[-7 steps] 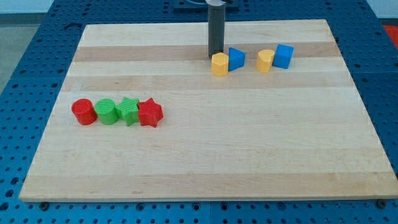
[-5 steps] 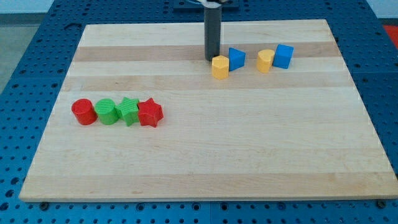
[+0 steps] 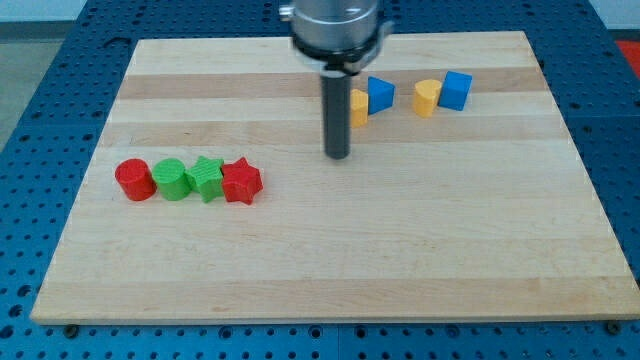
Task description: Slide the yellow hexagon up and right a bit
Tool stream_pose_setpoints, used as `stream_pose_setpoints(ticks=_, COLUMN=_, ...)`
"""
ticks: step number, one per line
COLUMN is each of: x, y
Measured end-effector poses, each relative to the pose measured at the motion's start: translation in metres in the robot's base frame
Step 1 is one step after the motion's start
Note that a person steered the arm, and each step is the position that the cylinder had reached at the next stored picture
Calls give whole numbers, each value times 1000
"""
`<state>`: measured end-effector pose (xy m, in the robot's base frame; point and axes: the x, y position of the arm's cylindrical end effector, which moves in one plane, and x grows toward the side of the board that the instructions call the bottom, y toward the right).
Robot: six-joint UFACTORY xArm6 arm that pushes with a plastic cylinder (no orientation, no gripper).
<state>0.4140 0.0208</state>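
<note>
Yellow hexagon [image 3: 359, 106]: toward the view's top, a little right of centre on the table [image 3: 330, 250], partly hidden behind the dark rod, only its right portion showing. Touching or all but touching the blue block [image 3: 380, 94] on its upper-right side; hard to say which. Further right, a second yellow block [image 3: 427, 97] beside another blue block [image 3: 455, 90], well apart from the hexagon.

My tip [image 3: 338, 155] down on the wood, below and slightly left of the hexagon in the view, near it but apart, no contact visible. No fingers on this rig, so nothing to open, close or grip; just a bare rod end.

Key relation for the coming push: hexagon up and right of my tip, which matches the direction wanted. Probably well placed for a push from the lower left, then. Judged risk: blue block directly in the hexagon's path, likely to be shoved along with it.

Off at the view's left, in a row: red cylinder [image 3: 133, 180], green cylinder [image 3: 172, 180], green star [image 3: 207, 179], red star [image 3: 241, 181], far from the action.
</note>
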Motion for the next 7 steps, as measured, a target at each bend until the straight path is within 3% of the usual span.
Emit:
stream_pose_setpoints(ticks=2, x=-28, y=22)
stream_pose_setpoints(ticks=7, x=-39, y=-18)
